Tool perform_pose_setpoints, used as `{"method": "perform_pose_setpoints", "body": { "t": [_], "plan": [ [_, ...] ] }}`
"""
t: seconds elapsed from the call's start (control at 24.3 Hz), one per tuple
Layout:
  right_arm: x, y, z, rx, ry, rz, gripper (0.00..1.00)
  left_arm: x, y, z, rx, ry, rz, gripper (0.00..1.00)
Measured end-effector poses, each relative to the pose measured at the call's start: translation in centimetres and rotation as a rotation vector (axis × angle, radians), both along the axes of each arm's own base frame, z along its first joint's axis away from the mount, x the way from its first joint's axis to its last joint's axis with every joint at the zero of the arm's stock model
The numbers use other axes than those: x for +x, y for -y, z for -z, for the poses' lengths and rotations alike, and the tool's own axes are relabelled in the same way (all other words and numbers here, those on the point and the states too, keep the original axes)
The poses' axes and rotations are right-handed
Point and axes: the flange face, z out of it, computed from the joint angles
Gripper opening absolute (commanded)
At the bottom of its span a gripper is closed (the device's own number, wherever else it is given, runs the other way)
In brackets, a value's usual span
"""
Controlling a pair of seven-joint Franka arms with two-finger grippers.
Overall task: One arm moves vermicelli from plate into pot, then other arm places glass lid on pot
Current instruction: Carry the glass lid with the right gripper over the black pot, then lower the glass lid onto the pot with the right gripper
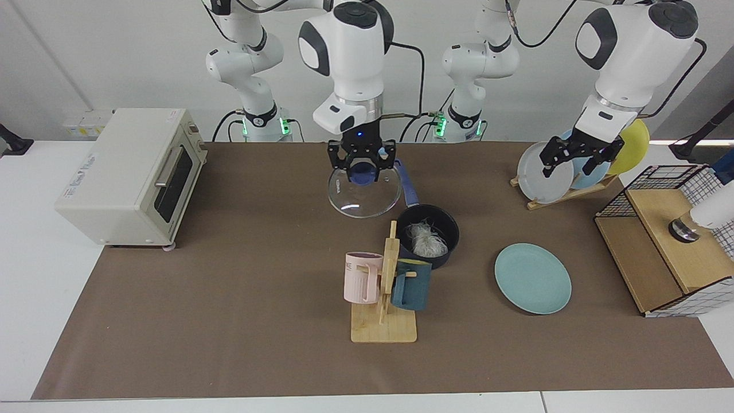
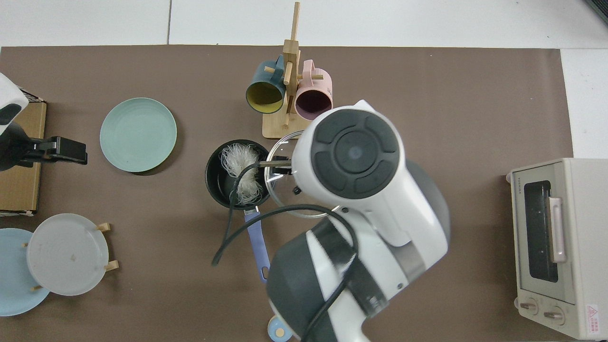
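Facing camera across table point(image 1: 241, 298) – top camera overhead.

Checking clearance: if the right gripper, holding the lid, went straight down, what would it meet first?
Likely bare table cloth just beside the pot; the glass lid under the right gripper is not over it. Depth is unclear.

We see bright, even overhead light across the brown bench point(image 1: 229, 321), with soft, short shadows. A small white glint sits on the glass lid point(image 1: 363, 198). Both views are sharp, without blur.

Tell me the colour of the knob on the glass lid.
Blue; the knob shows best in the facing view, gripped by the right hand.
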Motion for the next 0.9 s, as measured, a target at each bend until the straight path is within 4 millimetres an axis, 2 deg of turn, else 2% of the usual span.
{"method": "perform_pose_setpoints", "body": {
  "t": [0.16,0.29,0.49,0.62,0.74,0.9],
  "plan": [
    [-1.9,-4.9,1.2,-0.01,0.009,0.016,0.0,0.0,0.3,0.0,0.0,-0.001,0.005,1.0],
    [-1.0,-7.8,3.2,-0.019,0.024,0.017,0.0,0.0,0.6,0.1,0.0,-0.001,0.008,1.0],
    [2.5,-10.3,7.8,-0.024,0.054,0.018,0.0,0.0,0.7,0.1,0.0,-0.003,0.009,1.0],
    [4.0,-11.4,10.3,-0.022,0.089,0.012,0.0,0.0,0.7,0.1,0.0,-0.003,0.009,1.0],
    [4.7,-12.6,12.3,-0.015,0.117,-0.002,0.0,0.0,0.7,0.1,0.0,-0.003,0.009,1.0],
    [4.9,-13.8,13.7,-0.009,0.14,-0.017,0.0,0.0,0.7,0.1,0.0,-0.003,0.009,1.0]
  ]
}}
